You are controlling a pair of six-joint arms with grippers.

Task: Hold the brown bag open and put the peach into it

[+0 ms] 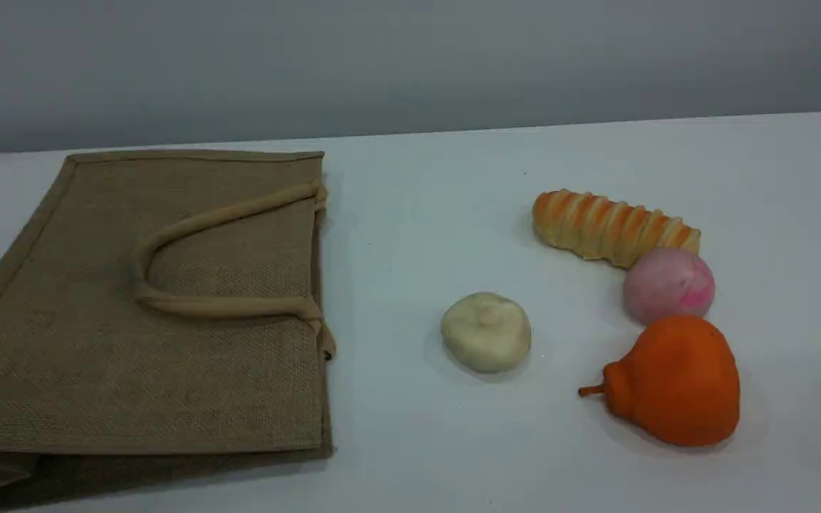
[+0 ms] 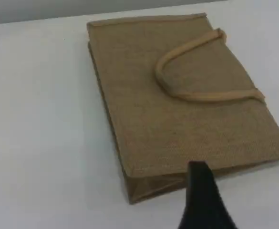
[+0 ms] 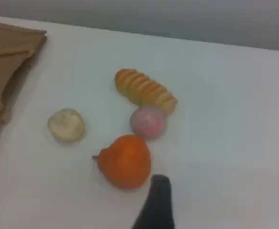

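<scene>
While the peach [image 1: 668,285] sits on the right of the table [image 1: 417,214], you see it touching the striped bread roll [image 1: 613,226] behind it, with the orange pear [image 1: 674,381] just in front. A cream bun [image 1: 486,331] lies apart to their left. Well away on the left, the brown bag [image 1: 140,306] lies flat, a handle [image 1: 189,303] folded across its face. Your left gripper [image 2: 246,202] hovers high above the table with its jaws spread. Your right gripper [image 3: 158,205] hangs high above the table too, jaws wide, gripping nothing.

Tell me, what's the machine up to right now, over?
Left end effector and right end effector open, empty. Brown bag flat, shut. Peach on table, untouched, crowded by striped bread roll and orange pear.
</scene>
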